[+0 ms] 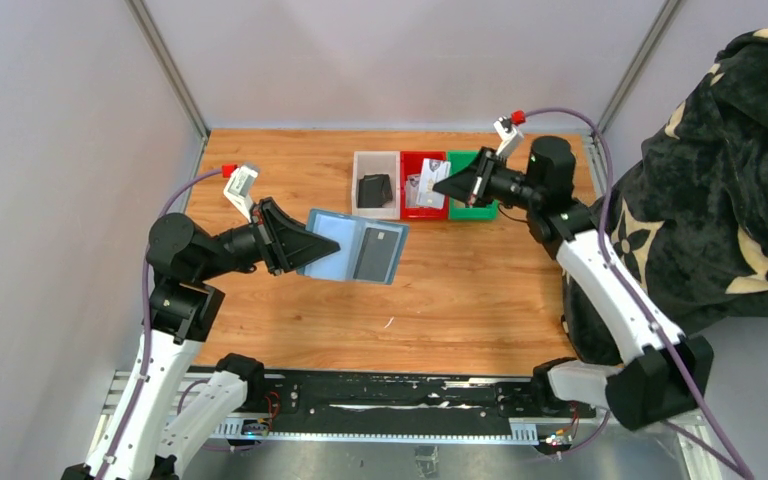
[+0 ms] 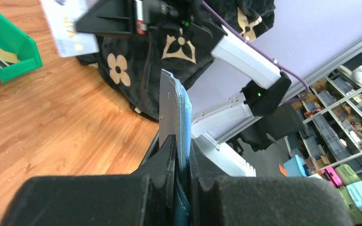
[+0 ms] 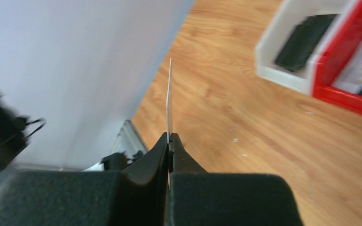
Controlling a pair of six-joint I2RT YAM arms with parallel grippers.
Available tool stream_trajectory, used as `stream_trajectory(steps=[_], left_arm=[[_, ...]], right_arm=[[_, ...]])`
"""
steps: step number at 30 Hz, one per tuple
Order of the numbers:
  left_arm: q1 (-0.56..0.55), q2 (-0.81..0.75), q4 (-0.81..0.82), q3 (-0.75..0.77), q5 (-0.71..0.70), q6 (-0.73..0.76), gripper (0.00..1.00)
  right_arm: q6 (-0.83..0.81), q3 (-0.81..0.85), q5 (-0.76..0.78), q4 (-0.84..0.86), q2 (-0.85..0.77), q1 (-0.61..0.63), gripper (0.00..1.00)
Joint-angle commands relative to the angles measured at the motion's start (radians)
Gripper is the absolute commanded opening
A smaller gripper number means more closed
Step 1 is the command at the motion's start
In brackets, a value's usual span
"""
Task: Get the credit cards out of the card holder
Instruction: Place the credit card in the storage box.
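- Top external: left gripper [image 1: 305, 245] clamps the opened card holder [image 1: 360, 252] above the table [image 1: 460, 300].
- Right wrist: right gripper [image 3: 168, 141] pinches a credit card [image 3: 169, 99] edge-on.

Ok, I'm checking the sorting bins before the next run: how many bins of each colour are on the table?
White bin: 1
Red bin: 1
Green bin: 1
Total: 3
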Motion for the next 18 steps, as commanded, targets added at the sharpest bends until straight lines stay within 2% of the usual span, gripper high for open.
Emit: stream_trajectory(steps=[1,5,12,18], left_arm=[[0.0,-0.014,0.038,0.034,0.026,-0.005,0.0],[0.0,-0.019,0.041,0.037,0.028,-0.005,0.0],[0.0,-0.02,0.021,0.03,0.035,0.016,0.0],[0.0,-0.019,0.004,0.034,0.038,0.047,0.0]], right_arm=[[-0.247,0.135,0.172,-0.262,0.171,-0.02,0.0],[-0.348,0.313,0.262,-0.337,0.387,-0.021,0.0],[-0.406,0.604,0.317,-0.422,0.731,-0.02,0.0],[-0.428,0.788,0.334,-0.476,0.937,-0.011,0.0]])
